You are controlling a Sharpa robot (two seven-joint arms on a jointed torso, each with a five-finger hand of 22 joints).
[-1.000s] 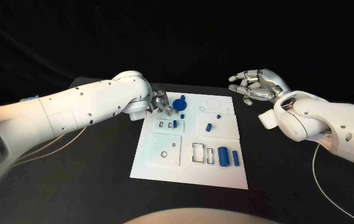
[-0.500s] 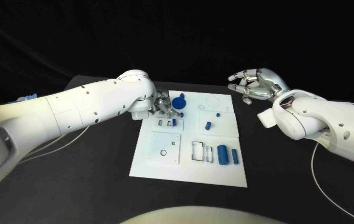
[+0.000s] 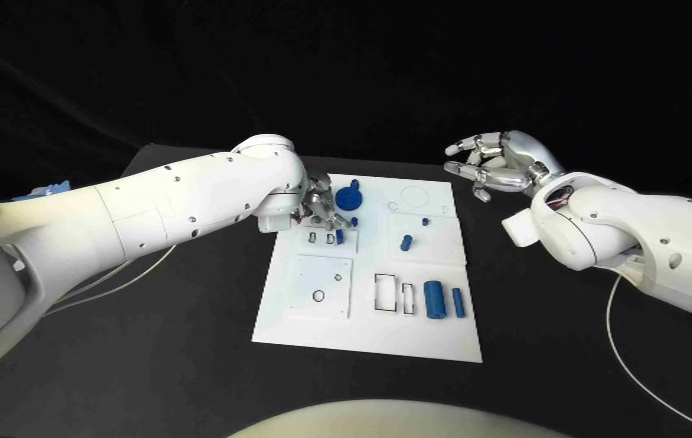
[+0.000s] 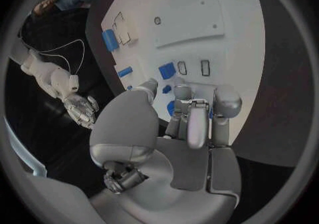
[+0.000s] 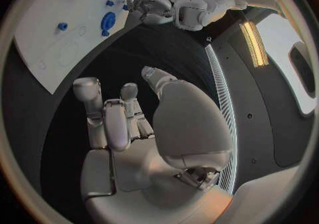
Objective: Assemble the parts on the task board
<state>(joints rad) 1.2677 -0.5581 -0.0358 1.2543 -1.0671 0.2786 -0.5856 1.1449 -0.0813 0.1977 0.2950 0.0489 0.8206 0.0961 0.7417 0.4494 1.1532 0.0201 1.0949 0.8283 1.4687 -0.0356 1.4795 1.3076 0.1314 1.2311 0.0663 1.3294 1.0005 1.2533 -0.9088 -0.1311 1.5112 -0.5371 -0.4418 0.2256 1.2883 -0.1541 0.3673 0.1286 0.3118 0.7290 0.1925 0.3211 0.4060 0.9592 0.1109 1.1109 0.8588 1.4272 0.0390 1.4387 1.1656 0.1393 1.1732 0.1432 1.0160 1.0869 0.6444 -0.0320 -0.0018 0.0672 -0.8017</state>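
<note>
The white task board [image 3: 433, 333] lies in the middle of the black table. My left hand [image 3: 320, 210] hovers low over its far left corner, fingers pointing down beside a round blue part [image 3: 348, 199]. In the left wrist view the fingers [image 4: 196, 115] stand close together, with blue showing behind them; whether they hold anything is unclear. A small blue piece [image 3: 356, 225] lies just right of the hand. More blue parts sit mid-board [image 3: 407, 243], and two cylinders [image 3: 436, 300] lie nearer me. My right hand [image 3: 490, 165] hangs off the board's far right corner, fingers apart, holding nothing.
The board has empty rectangular slots [image 3: 388, 294] and a square plate with a ring [image 3: 320, 288] on its near left. Bare black table [image 3: 173, 358] surrounds the board. White cables [image 3: 635, 358] trail on the table at the right.
My left arm has swung slightly inward while its hand stays over the board's far left corner. The right hand has barely moved.
</note>
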